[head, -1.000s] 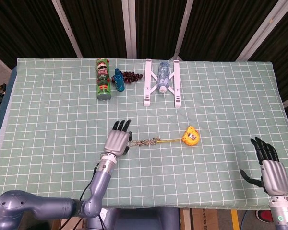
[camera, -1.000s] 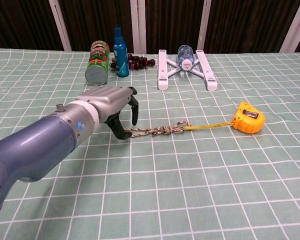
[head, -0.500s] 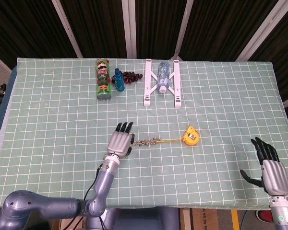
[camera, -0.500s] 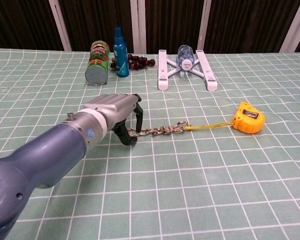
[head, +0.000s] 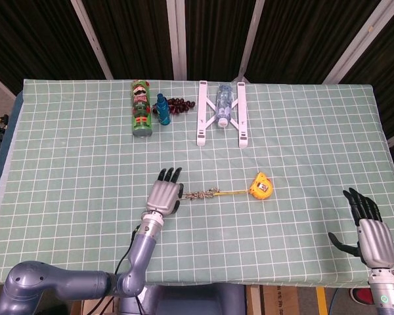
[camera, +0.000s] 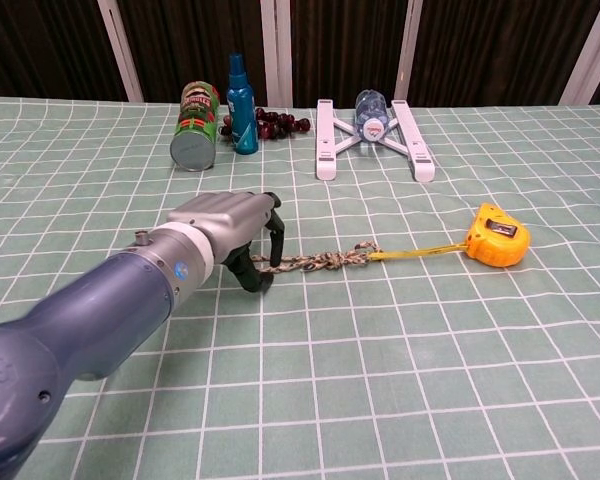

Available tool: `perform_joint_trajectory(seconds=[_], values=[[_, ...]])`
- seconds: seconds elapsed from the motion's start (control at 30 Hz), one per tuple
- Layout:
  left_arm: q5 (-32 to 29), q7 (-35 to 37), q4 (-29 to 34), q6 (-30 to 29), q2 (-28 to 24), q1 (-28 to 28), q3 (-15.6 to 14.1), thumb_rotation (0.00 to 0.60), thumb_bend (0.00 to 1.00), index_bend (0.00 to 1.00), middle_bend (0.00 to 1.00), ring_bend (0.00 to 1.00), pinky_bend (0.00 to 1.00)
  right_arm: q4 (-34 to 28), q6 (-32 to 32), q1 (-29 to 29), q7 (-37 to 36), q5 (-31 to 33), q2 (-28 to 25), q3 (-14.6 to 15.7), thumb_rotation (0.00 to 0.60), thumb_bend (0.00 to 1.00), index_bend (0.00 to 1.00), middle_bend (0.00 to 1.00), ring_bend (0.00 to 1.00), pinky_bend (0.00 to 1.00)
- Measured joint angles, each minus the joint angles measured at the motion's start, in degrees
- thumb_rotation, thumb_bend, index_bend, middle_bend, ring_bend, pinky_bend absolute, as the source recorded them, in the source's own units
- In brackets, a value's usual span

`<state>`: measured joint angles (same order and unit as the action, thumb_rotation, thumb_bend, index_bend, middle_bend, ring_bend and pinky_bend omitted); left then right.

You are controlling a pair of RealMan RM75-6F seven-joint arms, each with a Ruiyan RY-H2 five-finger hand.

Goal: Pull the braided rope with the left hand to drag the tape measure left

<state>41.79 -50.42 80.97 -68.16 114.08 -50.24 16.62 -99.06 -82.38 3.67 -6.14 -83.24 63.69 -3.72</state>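
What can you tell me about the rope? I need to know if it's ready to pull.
The rope is short, braided in tan and dark strands, knotted near its right end. It lies flat and nearly straight on the green checked cloth. Its right end joins the yellow strip running to the tape measure. Its left end sits under the curled fingers of the left hand; a firm grip is unclear.

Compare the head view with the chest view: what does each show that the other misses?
Only the head view shows the right hand, open at the table's near right edge, and the full green grid tablecloth.

Only the chest view shows the left hand's fingers arched down over the braided rope's end, the thumb beside it; whether they grip it is unclear.

Both show the left hand, braided rope, yellow tape measure, green can, blue spray bottle, white stand and water bottle.
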Motion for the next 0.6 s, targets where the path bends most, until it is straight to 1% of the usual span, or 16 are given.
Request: perform_joint_trajectory(seconds=[0.23, 0.47, 0.6], values=[[0.84, 0.84, -0.24, -0.13, 0.27, 0.17, -0.44, 0.600, 0.50, 0.53, 0.03, 0.00, 0.00, -0.08, 0.06, -0.01, 0.01, 0.02, -0.05, 0.03, 0.600, 0.27, 0.00, 0.00, 0.00, 0.00], [1.31, 1.10, -0.31, -0.23, 0.35, 0.30, -0.77, 0.600, 0.56, 0.54, 0.04, 0.00, 0.00, -0.17, 0.07, -0.03, -0.06, 0.07, -0.10, 0.04, 0.600, 0.27, 0.00, 0.00, 0.00, 0.00], [1.81, 1.37, -0.14, -0.52, 0.27, 0.50, -0.94, 0.600, 0.56, 0.54, 0.04, 0.00, 0.00, -0.25, 0.02, -0.07, -0.04, -0.02, -0.15, 0.08, 0.600, 0.27, 0.00, 0.00, 0.00, 0.00]])
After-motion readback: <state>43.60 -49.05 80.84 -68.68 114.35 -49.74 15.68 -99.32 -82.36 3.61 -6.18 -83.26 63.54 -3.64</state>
